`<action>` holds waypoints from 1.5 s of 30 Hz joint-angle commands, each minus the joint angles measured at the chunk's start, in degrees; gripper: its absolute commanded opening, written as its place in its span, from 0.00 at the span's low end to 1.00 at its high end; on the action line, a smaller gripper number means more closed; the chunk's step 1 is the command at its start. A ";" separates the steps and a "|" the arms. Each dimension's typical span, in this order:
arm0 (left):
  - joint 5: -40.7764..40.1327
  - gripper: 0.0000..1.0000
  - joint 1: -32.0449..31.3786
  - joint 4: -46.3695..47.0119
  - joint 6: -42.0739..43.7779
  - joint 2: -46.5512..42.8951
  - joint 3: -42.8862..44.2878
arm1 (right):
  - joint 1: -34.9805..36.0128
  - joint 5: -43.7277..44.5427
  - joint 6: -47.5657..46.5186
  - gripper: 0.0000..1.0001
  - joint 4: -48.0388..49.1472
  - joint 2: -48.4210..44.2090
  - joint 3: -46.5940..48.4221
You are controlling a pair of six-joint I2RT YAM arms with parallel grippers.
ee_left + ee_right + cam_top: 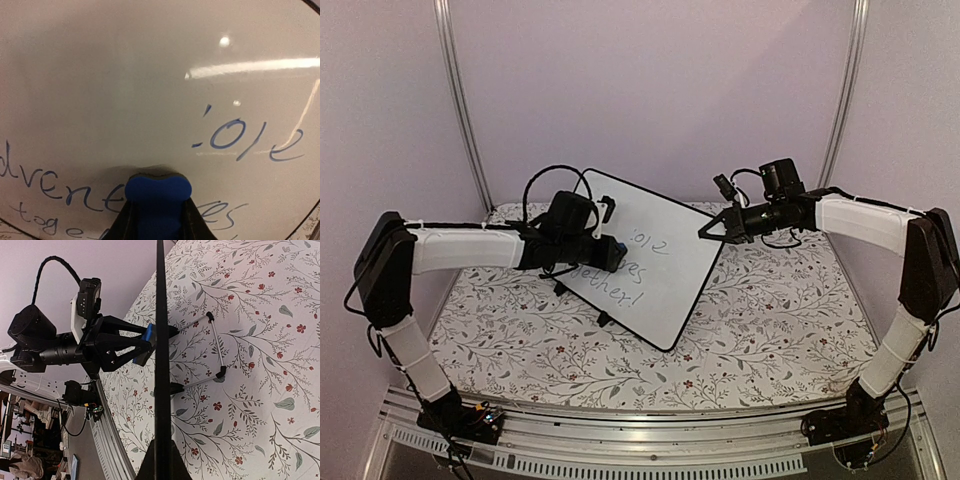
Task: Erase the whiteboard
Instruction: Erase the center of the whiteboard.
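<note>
The whiteboard [665,270] stands tilted on the floral table, with blue handwriting [250,142] left on its right and lower parts. My left gripper [608,252] is shut on a small blue eraser [158,192], whose felt edge presses against the board face beside the lower writing. My right gripper [706,232] is shut on the board's right edge. In the right wrist view the whiteboard [161,340] shows edge-on as a black line running up from between my right gripper's [162,455] jaws. The eraser [148,337] touches it from the left.
The floral tablecloth [770,310] covers the table. The board's metal stand legs [215,347] with black feet rest behind it. A metal rail [650,440] runs along the near edge between the arm bases. Pale walls with metal posts [460,100] close the back.
</note>
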 commanded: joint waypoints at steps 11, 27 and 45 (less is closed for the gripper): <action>0.09 0.00 -1.07 -5.10 4.42 9.48 14.15 | 4.76 -1.77 -4.21 0.00 -6.06 2.00 -2.76; -0.97 0.00 -1.39 -2.30 -0.61 0.16 -5.13 | 4.74 -2.64 -3.80 0.00 -4.77 3.01 -2.98; 1.69 0.00 5.64 -2.86 1.01 2.09 3.72 | 4.89 -2.11 -3.59 0.00 -5.09 2.29 -3.22</action>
